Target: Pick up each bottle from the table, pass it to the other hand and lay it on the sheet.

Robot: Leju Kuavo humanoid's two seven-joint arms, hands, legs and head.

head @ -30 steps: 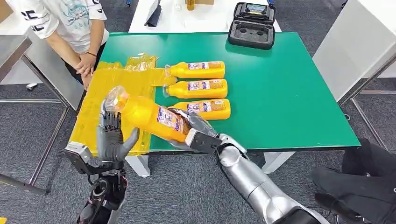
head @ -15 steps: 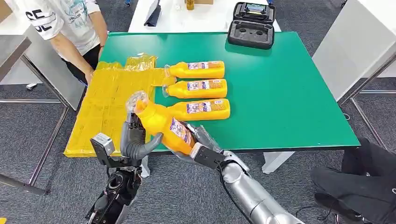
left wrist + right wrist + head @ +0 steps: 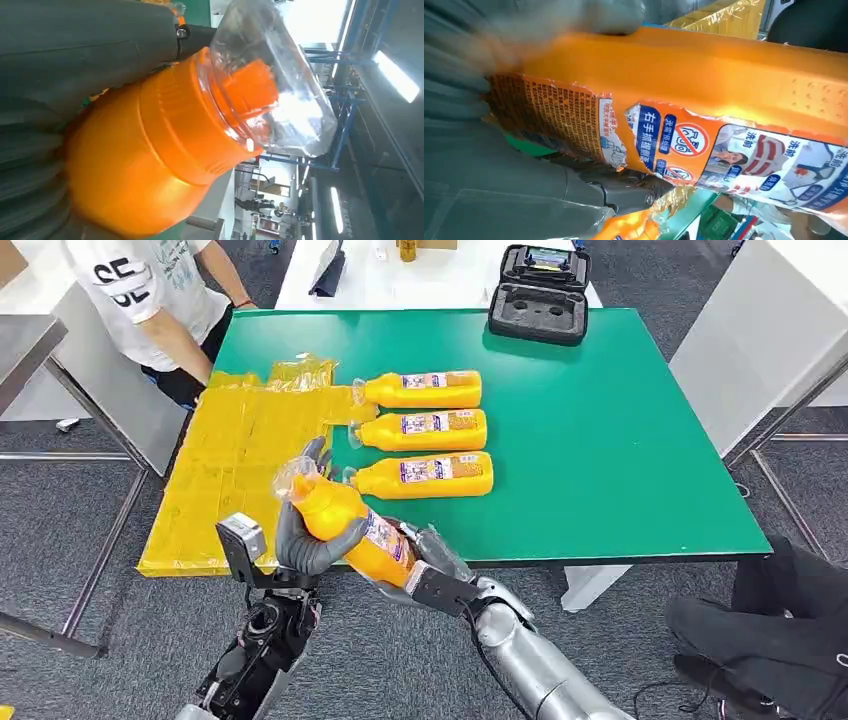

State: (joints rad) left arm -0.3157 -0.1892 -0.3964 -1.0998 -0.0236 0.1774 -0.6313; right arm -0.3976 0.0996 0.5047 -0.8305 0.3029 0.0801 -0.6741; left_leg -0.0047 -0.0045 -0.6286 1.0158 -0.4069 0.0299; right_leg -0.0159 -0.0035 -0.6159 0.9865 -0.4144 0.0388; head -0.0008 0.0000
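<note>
Bottle (image 3: 352, 528) in our right hand at the table's near edge, tilted, cap up-left toward the sheet (image 3: 240, 465); left hand (image 3: 305, 540) is open around its neck, right hand (image 3: 420, 565) grips its base; three bottles (image 3: 420, 425) lie on the table (image 3: 620, 440).

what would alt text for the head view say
The robot's right hand holds one orange bottle at the green table's near edge: the left hand is open around its neck end, the right hand at its base. Three more bottles lie beside a yellow sheet.
</note>
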